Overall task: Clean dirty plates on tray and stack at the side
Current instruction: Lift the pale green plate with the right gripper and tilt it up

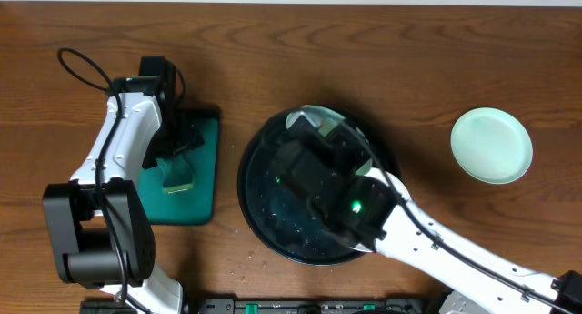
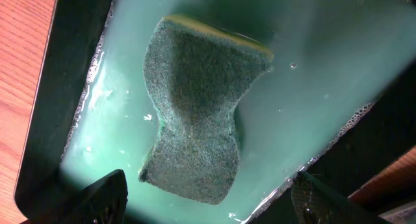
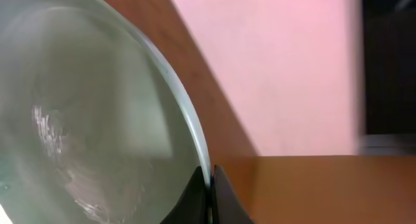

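Right claw (image 3: pixel 209 185) grasps one plate (image 3: pixel 97 120), second plate (image 1: pixel 492 146) aside, left claw (image 2: pixel 208 208) hangs released over one sponge (image 2: pixel 195 113).

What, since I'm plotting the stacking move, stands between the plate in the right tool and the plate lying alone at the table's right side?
Nothing visible. The held plate, pinched at its rim by the right tool, is over the tray; only bare table lies between it and the lone plate.
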### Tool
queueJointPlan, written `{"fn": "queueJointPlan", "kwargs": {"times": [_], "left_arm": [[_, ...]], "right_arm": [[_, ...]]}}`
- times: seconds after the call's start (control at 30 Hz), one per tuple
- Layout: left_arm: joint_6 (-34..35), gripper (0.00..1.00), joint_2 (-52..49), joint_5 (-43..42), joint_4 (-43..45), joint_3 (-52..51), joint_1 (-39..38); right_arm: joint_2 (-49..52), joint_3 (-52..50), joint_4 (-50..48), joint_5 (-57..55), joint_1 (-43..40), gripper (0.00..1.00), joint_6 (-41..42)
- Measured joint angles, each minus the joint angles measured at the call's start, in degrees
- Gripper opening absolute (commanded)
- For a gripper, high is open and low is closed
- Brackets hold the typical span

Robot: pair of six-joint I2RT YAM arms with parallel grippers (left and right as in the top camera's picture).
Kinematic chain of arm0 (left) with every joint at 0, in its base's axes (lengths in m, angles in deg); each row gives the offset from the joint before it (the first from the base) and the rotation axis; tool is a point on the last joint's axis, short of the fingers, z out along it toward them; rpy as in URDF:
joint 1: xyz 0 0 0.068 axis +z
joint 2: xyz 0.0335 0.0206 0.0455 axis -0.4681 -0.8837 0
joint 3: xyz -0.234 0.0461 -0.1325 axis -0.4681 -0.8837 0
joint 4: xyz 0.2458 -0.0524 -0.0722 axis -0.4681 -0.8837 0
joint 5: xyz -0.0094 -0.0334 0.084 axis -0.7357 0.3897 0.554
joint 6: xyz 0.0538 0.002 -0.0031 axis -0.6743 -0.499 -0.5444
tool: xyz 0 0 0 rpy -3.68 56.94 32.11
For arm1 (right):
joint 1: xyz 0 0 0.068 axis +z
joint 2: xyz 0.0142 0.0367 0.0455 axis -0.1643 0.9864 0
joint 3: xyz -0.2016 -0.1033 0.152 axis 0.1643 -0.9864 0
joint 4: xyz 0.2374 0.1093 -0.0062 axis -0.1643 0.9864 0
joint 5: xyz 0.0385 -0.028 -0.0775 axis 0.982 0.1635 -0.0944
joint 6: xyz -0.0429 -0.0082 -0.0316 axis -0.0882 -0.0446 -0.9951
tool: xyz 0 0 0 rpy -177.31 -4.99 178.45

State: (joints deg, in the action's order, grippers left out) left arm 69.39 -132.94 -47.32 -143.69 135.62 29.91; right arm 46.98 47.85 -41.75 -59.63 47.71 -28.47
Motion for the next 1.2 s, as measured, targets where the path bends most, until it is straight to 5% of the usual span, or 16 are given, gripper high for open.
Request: {"fn": "queueJointPlan", "kwargs": {"times": [0.4,0.73,1.03,1.2], "left_arm": [[0.0,0.82,0.0,0.0,0.0,0.0,0.0],[0.0,0.81,0.0,0.0,0.02,0.0,0.0],[0.0,0.81,0.0,0.0,-0.02,0.0,0.0],[0.0,0.81,0.0,0.02,-0.22,0.0,0.0]], "right_arm": [[0.02,0.0,-2.12,-14.38,6.64,0.01,-10.56],[0.02,0.0,-2.47,-12.5,6.97,0.01,-11.1],[2.14,0.02,0.96,-6.82,8.61,0.01,-0.33],[2.19,0.02,5.14,13.22,2.49,0.01,16.63]]}}
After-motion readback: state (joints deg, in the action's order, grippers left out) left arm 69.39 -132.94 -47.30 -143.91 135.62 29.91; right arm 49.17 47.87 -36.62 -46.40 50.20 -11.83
